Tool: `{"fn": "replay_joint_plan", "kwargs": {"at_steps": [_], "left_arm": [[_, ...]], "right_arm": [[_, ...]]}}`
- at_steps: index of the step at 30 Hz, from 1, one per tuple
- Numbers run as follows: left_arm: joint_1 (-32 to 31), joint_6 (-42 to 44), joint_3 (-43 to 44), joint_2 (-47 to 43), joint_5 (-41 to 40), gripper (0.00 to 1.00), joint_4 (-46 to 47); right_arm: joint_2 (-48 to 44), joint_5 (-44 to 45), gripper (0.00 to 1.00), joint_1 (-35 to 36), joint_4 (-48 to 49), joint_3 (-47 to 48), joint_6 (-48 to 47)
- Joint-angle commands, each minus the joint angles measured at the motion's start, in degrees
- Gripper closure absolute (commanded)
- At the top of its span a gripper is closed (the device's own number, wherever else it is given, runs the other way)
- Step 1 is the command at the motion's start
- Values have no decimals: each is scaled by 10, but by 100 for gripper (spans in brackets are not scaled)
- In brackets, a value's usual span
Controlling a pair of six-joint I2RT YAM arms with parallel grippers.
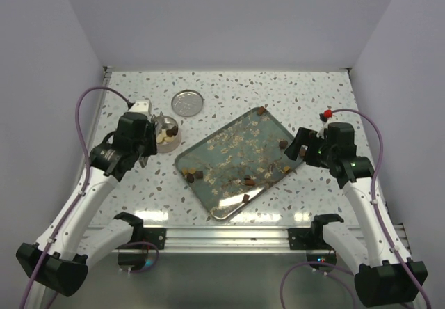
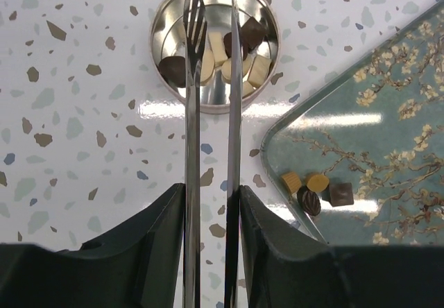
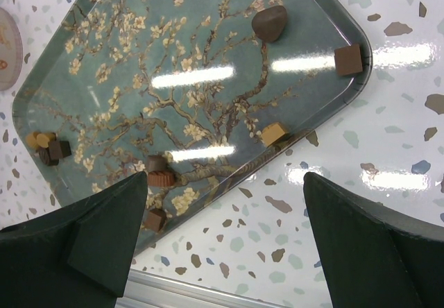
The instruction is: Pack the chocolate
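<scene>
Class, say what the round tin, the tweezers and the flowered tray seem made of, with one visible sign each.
The round tin looks like thin bright metal: silvery, mirror-like wall. The tweezers look like polished steel: slim silvery arms with sharp glints. The flowered tray has a glossy printed finish with bright reflections; metal or plastic beneath, unclear.

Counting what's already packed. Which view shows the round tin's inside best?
Left wrist: the tin seen from above, chocolate pieces distinct beside the tweezers. Top external shows it small, partly under the left tool. Right wrist misses it.
</scene>
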Motion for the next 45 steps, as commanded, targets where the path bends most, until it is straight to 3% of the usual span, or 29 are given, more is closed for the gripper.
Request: {"fn": "replay_joint_plan", "kwargs": {"at_steps": [1, 4, 7, 16, 25, 34, 45], "left_arm": [[3, 33, 52, -6, 5, 59, 0], [-22, 30, 60, -3, 5, 59, 6], [-88, 10, 60, 3, -25, 59, 8], [-310, -70, 28, 35, -56, 59, 29], [-534, -223, -14, 53, -85, 59, 19], [-616, -267, -22, 96, -79, 59, 58], [-626, -271, -39, 108, -79, 57, 79]], "right_arm": [[2, -12, 2, 2, 6, 10, -8], [4, -13, 2, 2, 11, 9, -6], [5, -15, 2, 2, 13, 11, -5], [4, -12, 2, 2, 8, 14, -4], [-5, -10, 2, 2, 6, 4, 1], [-27, -4, 2, 2, -9, -7, 3], [-33, 0, 2, 2, -16, -2, 1]]}}
